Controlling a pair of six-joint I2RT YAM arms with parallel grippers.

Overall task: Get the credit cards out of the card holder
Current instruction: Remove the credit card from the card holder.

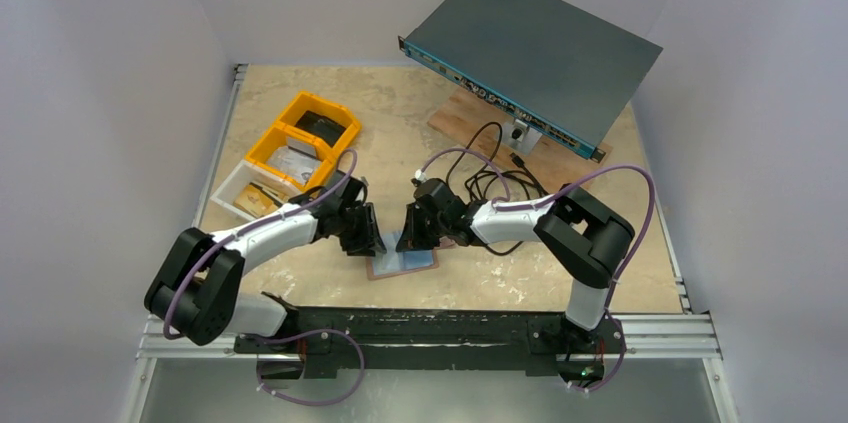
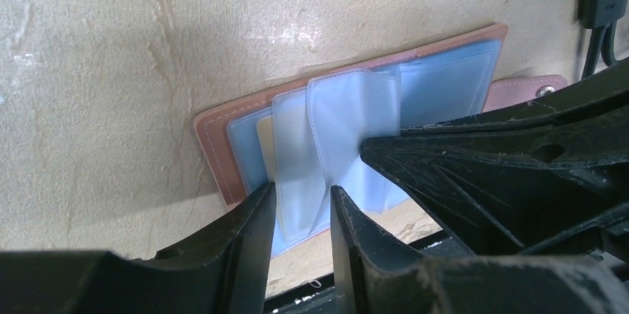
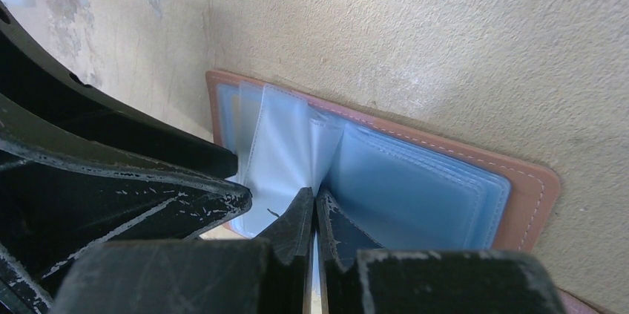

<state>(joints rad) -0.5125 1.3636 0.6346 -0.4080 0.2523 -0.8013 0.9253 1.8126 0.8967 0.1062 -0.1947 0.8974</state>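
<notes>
My left pincer (image 2: 300,191), part-open, straddles a pale translucent plastic leaf (image 2: 348,113) of the tan leather bifold card holder (image 2: 215,143). My right pincer (image 3: 313,199) is clenched at the fold. I'd nip squarely, then pull straight.

The left gripper (image 1: 372,241) and right gripper (image 1: 410,236) crowd the card holder (image 1: 405,265) from 2 sides; cables (image 1: 490,178) lie just behind; bench (image 1: 540,283) to its right is open.

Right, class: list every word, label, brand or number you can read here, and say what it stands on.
No text can be read.
Grey rack unit: marks on its blue front panel, too small to read.
Card holder: no print shows on leather or clear sleeves.
Yellow bins: contents too small to tell.
</notes>
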